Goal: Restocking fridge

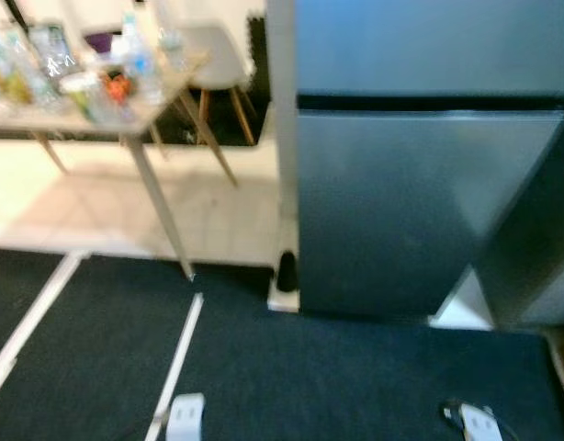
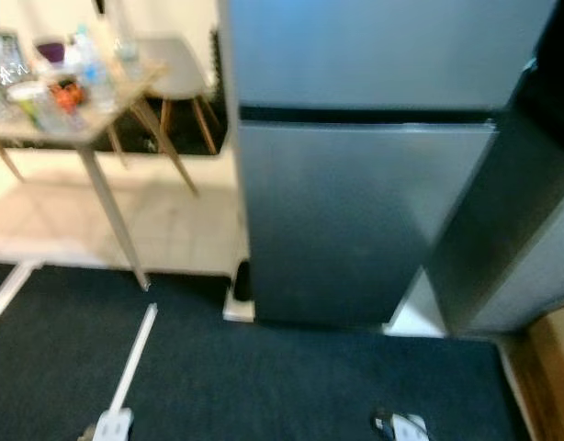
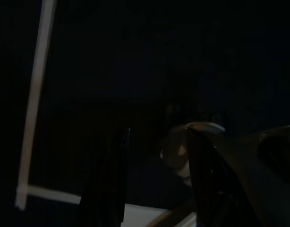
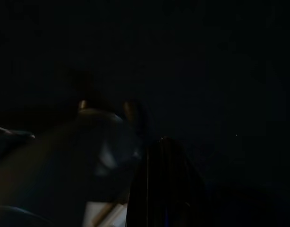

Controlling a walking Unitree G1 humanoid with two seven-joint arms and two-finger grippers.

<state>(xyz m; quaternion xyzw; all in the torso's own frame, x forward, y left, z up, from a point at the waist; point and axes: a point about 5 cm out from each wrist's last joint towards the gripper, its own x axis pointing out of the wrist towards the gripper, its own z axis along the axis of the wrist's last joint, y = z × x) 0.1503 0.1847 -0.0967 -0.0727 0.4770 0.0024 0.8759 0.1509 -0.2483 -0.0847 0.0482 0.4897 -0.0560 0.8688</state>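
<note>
Fridge [image 1: 420,211]: straight ahead of you, both doors closed, standing just behind the dark carpet's edge.
Bench [image 1: 126,115]: off to your left on the pale floor, crowded with bottles [image 1: 135,55] and packets, well apart from the fridge.
Chair [image 1: 213,55]: behind the bench.
Risk: the views are blurred, so you could clip the bench leg or misjudge the fridge door edge; nothing is in hand to stock yet.
Left tool [image 3: 154,184]: hangs idle in shade, fingers apart, holding nothing.
Right tool [image 4: 149,189]: hangs idle; too dark, you cannot tell its fingers.
</note>
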